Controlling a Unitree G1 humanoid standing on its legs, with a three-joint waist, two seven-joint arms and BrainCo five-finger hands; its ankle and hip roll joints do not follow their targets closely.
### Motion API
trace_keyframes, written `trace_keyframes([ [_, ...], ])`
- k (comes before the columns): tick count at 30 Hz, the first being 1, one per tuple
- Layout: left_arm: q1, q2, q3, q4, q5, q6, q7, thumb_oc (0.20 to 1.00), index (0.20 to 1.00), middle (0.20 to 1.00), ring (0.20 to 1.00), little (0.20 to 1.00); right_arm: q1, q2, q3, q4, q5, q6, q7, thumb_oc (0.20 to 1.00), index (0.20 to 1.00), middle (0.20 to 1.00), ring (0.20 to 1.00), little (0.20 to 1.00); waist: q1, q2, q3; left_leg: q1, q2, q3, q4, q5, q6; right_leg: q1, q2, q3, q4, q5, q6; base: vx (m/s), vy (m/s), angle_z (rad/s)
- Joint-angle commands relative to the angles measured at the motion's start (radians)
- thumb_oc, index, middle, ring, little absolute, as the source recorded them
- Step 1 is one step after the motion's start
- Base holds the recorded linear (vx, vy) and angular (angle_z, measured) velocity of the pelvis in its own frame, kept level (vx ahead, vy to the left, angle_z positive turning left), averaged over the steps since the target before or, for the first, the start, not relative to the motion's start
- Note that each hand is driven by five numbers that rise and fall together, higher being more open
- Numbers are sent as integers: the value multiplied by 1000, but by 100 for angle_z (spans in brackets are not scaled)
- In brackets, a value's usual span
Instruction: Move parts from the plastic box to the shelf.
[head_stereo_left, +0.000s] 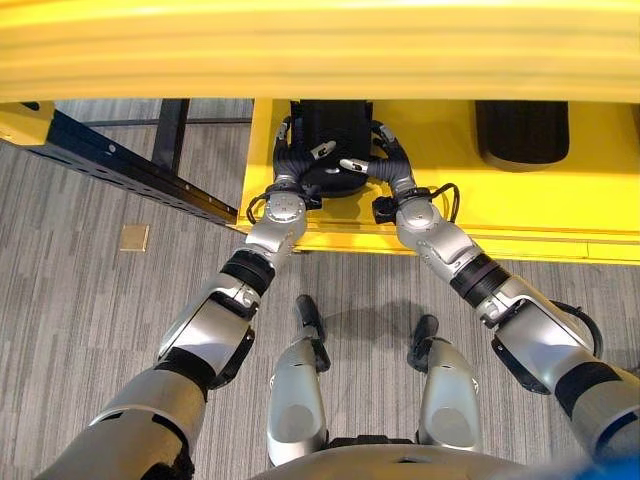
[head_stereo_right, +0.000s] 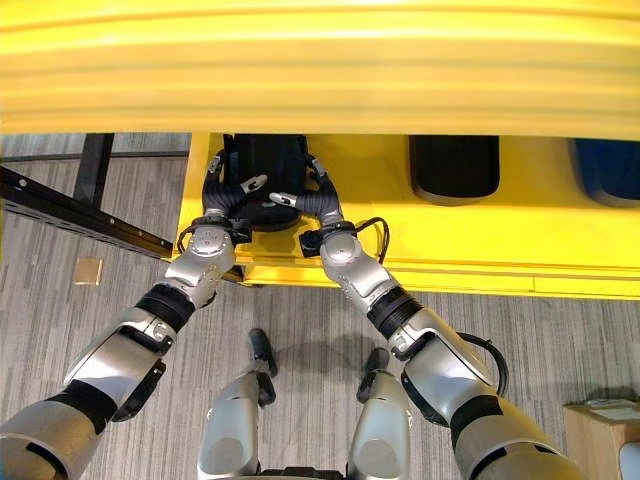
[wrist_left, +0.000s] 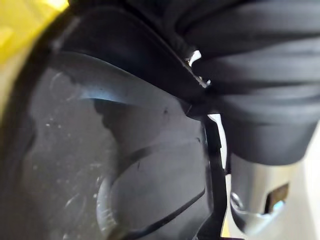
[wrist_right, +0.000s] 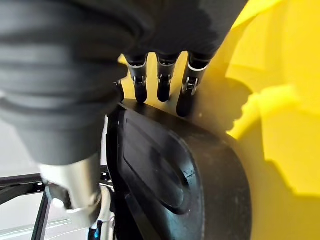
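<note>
Two hands are pressed against one matte black moulded part (head_stereo_left: 335, 150) set on the glossy yellow shelf (head_stereo_left: 560, 205), above grey striped carpet (head_stereo_left: 90, 290). The left hand (head_stereo_left: 288, 148) and right hand (head_stereo_left: 385, 160) flank it; right fingers (wrist_right: 163, 85) are curled over its rounded rim, while the left's lie along its other side. A second ribbed black part (head_stereo_left: 522, 133) lies well apart.

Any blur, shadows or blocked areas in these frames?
Eye views: a blurred yellow band covers the top. Left wrist view: the black part is close and soft, dust specks visible. Right wrist view: the right hand casts finger shadows on the yellow shelf; its cover is blurred.
</note>
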Motion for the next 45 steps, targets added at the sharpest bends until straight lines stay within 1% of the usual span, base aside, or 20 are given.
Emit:
trace_keyframes([
  [1,-114,1,-71,-18,44,1,-8,1000,1000,1000,1000,1000,-177,166,75,-1,22,-43,52,1000,1000,1000,1000,1000,42,-39,83,47,-62,10,56,-113,10,1,19,39,-107,122,48,10,63,4],
  [3,-123,3,-75,-16,63,6,-12,1000,1000,1000,1000,1000,-181,167,73,0,23,-45,37,1000,1000,1000,1000,1000,42,-38,83,47,-66,8,55,-115,13,1,16,40,-108,125,51,10,58,5],
  [4,-135,8,-76,-13,71,10,-10,1000,1000,1000,1000,1000,-185,167,69,4,19,-56,25,1000,1000,1000,1000,1000,42,-38,83,44,-72,4,52,-114,16,0,17,44,-113,128,55,1,86,0],
  [6,-176,21,-81,-1,78,13,-7,1000,1000,1000,1000,1000,-206,161,60,9,12,-73,24,1000,1000,1000,1000,1000,43,-27,83,42,-98,-8,24,-107,24,-7,20,56,-117,140,60,-16,153,-1],
  [8,-193,20,-87,5,124,12,-12,1000,1000,1000,1000,1000,-208,161,59,7,0,-90,14,1000,1000,1000,1000,1000,41,-23,83,47,-108,-12,15,-105,29,-4,20,59,-118,144,59,-11,101,4],
  [14,-217,16,-101,4,119,9,3,1000,1000,1000,1000,1000,-227,162,52,1,-25,-88,-7,1000,1000,1000,1000,1000,38,-10,83,49,-120,-13,4,-101,34,-5,15,63,-117,151,59,-2,59,-1],
  [16,-242,17,-102,12,110,8,4,1000,1000,1000,1000,1000,-244,162,40,14,-47,-98,-42,1000,1000,1000,1000,1000,37,-3,83,57,-128,-13,-6,-99,35,0,13,63,-116,156,59,-6,49,-1],
  [20,-254,5,-102,16,99,3,11,1000,1000,1000,1000,1000,-251,164,39,24,-68,-101,-45,1000,1000,1000,1000,1000,35,-3,83,61,-130,-12,-11,-98,35,3,13,64,-116,157,59,-3,8,0],
  [31,-254,-36,-107,6,85,0,5,1000,1000,1000,1000,1000,-266,171,45,27,-107,-76,-82,1000,1000,1000,1000,1000,32,-17,83,75,-127,-13,-31,-89,33,12,27,65,-126,161,65,-12,-14,1],
  [34,-266,-47,-112,14,88,-6,3,1000,1000,1000,1000,1000,-275,168,42,35,-123,-84,-90,1000,1000,1000,1000,1000,28,-27,83,83,-122,-10,-32,-86,32,18,32,66,-128,163,66,-12,-30,1],
  [36,-276,-51,-116,15,83,-3,3,1000,1000,1000,1000,1000,-286,165,36,37,-117,-76,-100,1000,1000,1000,1000,1000,27,-33,83,87,-120,-10,-30,-88,31,24,36,66,-129,162,66,11,-49,-3],
  [40,-288,-57,-118,15,71,0,3,1000,1000,1000,1000,1000,-304,166,29,52,-110,-77,-106,1000,1000,1000,1000,1000,28,-39,83,91,-119,-8,-31,-89,30,29,41,66,-134,163,68,1,-55,-2],
  [45,-297,-64,-123,20,89,6,-4,1000,1000,1000,1000,1000,-315,166,24,65,-104,-86,-123,1000,1000,1000,1000,1000,27,-49,83,98,-113,-6,-32,-88,28,37,47,65,-137,164,70,8,-51,-2],
])
